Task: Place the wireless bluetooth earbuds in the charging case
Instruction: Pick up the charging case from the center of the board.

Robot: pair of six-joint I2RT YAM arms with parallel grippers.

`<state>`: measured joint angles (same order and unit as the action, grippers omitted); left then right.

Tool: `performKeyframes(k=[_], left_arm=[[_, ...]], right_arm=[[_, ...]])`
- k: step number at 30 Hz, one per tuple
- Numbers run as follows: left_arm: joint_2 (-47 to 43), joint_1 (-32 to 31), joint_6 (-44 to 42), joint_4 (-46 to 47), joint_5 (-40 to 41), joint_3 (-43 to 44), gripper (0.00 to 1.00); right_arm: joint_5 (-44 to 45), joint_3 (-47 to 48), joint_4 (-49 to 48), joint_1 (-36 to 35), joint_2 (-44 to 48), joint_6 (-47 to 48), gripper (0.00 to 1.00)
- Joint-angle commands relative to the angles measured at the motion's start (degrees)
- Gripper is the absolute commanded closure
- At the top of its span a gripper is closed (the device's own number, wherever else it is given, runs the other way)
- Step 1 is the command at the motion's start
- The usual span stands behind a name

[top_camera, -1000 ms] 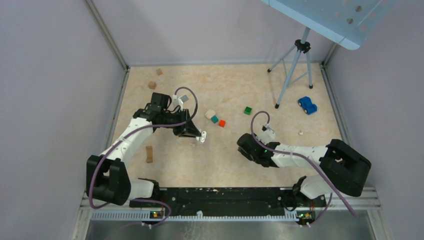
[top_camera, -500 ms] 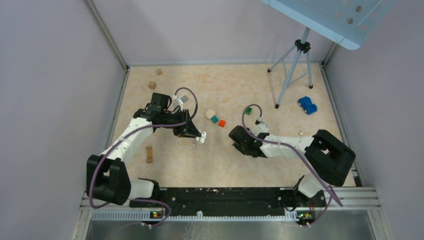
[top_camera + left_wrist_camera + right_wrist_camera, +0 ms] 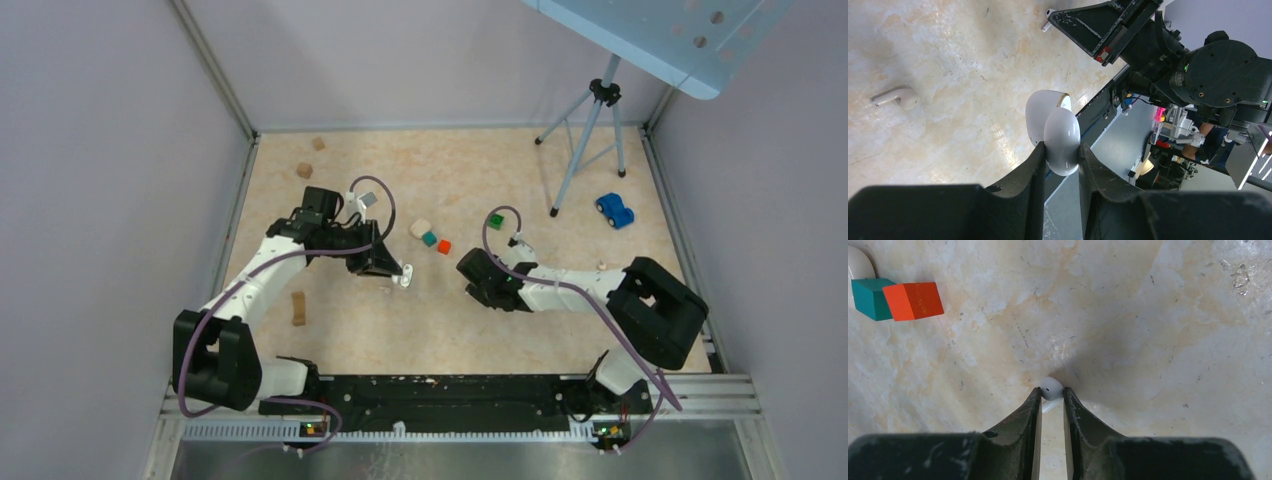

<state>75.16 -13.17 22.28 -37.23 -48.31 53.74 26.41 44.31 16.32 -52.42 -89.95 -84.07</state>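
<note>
White plastic on both sides right now. The left gripper (image 3: 1062,149) is clamped on the charging case (image 3: 1048,120). The case is hinged open with a gold rim showing at its edge, and it's held up over the table (image 3: 470,170) a bit left of the middle. That arm hasn't budged from a second ago, same pose and same grip.

The right arm is what changed. A second ago its wrist sat further toward the right edge, and since then it has swung left toward the table's middle. It has ended up just on the near-edge side of the teal cube (image 3: 870,299) and orange cube (image 3: 915,300). Over the last half second it's barely nudged. The right gripper (image 3: 1052,394) has narrowed onto the pinched earbud (image 3: 1051,388), which is lying on the table. As far as the wrist view shows, both fingertips (image 3: 1035,402) touch its rounded head, so I'd call that grasped.

The loose earbud (image 3: 895,96) lies flat on the table by itself, near the case but apart from it, stem pointing away.

A cream block (image 3: 857,262) touches the teal cube at the corner of the right wrist view. The orange cube's face has faint marks, too small to read.
</note>
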Motion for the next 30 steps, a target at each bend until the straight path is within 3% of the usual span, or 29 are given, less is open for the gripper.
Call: performKeyframes(k=[1, 9, 21, 30], left_arm=[[-1.3, -0.2, -0.9, 1.3, -1.2, -0.7, 0.99], [4.3, -3.6, 4.4, 9.5, -2.5, -5.4, 1.00], [17.5, -14.4, 12.5, 22.3, 0.7, -0.3, 1.00], [24.0, -17.4, 13.4, 25.4, 0.4, 2.9, 1.00]], right_arm=[[0.1, -0.3, 5.2, 0.7, 1.1, 3.5, 0.84], [2.8, -1.1, 6.6, 0.7, 8.6, 8.7, 0.85], [3.7, 0.4, 6.8, 0.7, 15.6, 22.4, 0.86], [1.3, 0.3, 4.3, 0.2, 17.3, 22.7, 0.86]])
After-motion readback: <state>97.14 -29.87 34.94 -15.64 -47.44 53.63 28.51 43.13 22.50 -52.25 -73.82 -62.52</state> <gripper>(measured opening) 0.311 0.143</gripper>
